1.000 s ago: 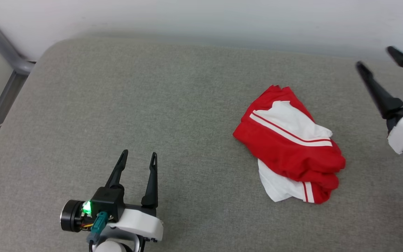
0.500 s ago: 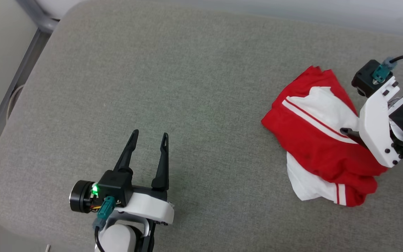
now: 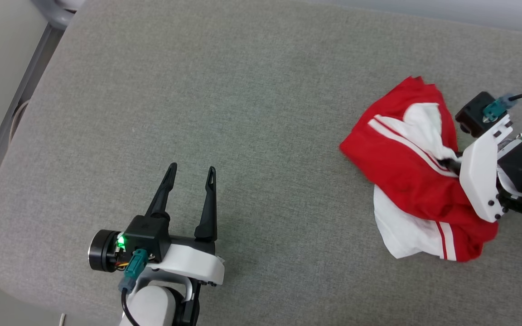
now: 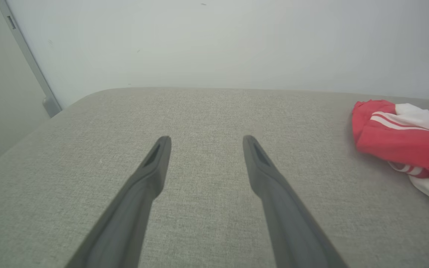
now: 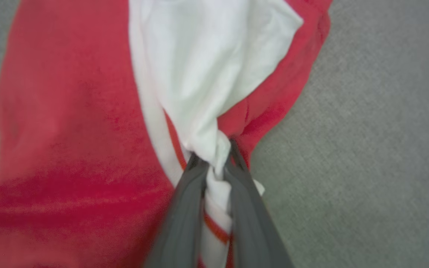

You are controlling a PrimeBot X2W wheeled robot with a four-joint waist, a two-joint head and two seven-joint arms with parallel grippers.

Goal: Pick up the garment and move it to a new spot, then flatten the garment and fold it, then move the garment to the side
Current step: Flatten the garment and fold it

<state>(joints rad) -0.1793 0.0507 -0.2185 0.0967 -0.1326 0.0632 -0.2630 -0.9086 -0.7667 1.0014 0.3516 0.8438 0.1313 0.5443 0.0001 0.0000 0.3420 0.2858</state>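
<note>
The right gripper (image 3: 451,163) is pinching the red T-shirt (image 3: 406,185) — its two dark fingers are drawn in close on a twisted bunch of the white sleeve (image 5: 207,74), with a bit of the red-and-white striping caught between them lower down. In the right wrist view the cloth gathers into a knot right at the fingertips (image 5: 196,175). The rest of the shirt fans away ahead of the gripper and off to one side, crumpled on the grey cushion (image 3: 243,113). It does not look lifted yet; the heap sits flat on the fabric.

The left gripper (image 3: 190,168) hangs well above bare cushion with its fingers spread and nothing between them. The shirt lies well off to its right, and a pale wall (image 4: 214,37) stands beyond.

So I'd say this is the first step, the pick-up. The next move calls for a straight lift, high enough that the trailing hem and the other sleeve clear the cushion. After that comes a carry toward the open stretch in front of the left gripper, where there is room to spread it out. The hold is on one sleeve only — thin cloth, so it may slip free, or the shirt may dangle long and drag.
</note>
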